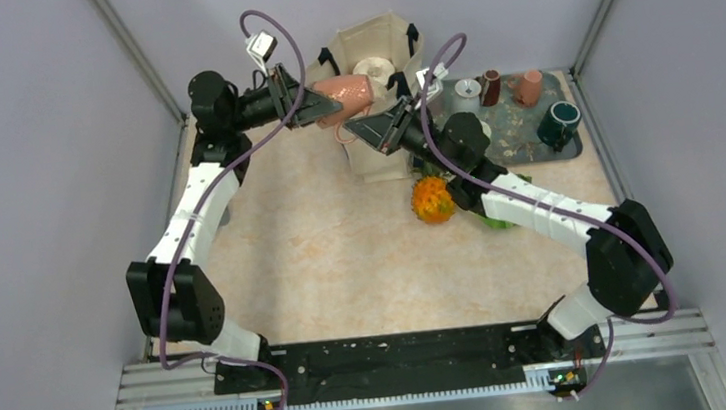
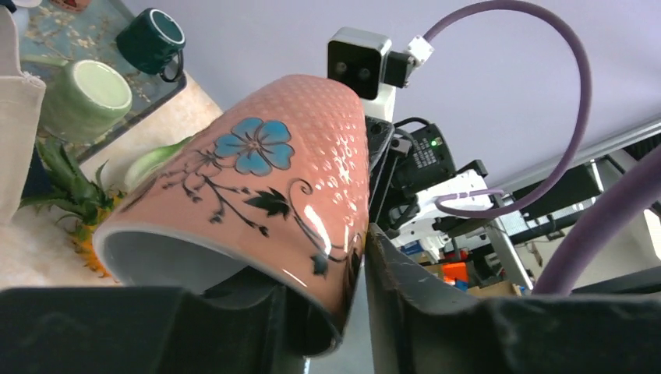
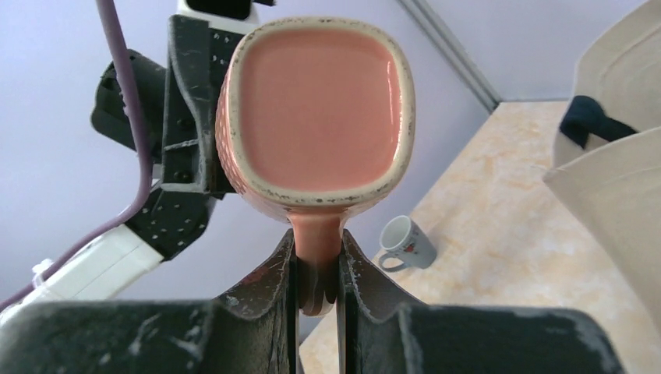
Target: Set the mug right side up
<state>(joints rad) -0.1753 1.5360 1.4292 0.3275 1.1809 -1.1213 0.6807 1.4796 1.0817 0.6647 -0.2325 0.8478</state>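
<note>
Pink and glossy, the mug [image 1: 344, 96] hangs in the air in the upper middle of the overhead frame, tipped on its side above the far edge of the desk [image 1: 324, 259]. Its wall is dimpled and carries a blue flower with black vines; the inside is pale grey and the base is a rounded square with a speckled rim. The right tool [image 3: 317, 257] is clamped tight on the handle [image 3: 316, 234], at the bottom centre of its own view. The left tool [image 2: 319, 312] straddles the rim, one finger inside the mouth and one against the outer wall; I cannot tell whether it presses firmly.

The desk top is mottled beige stone. At the top centre of the overhead frame stands a cream canvas bag [image 1: 370, 54], with a tray [image 1: 524, 144] of small cups to its right, a dark green cup [image 1: 560, 124] among them. An orange toy pineapple [image 1: 432, 198] lies just below the bag. Plain lilac-grey walls and metal corner posts close the space in.
</note>
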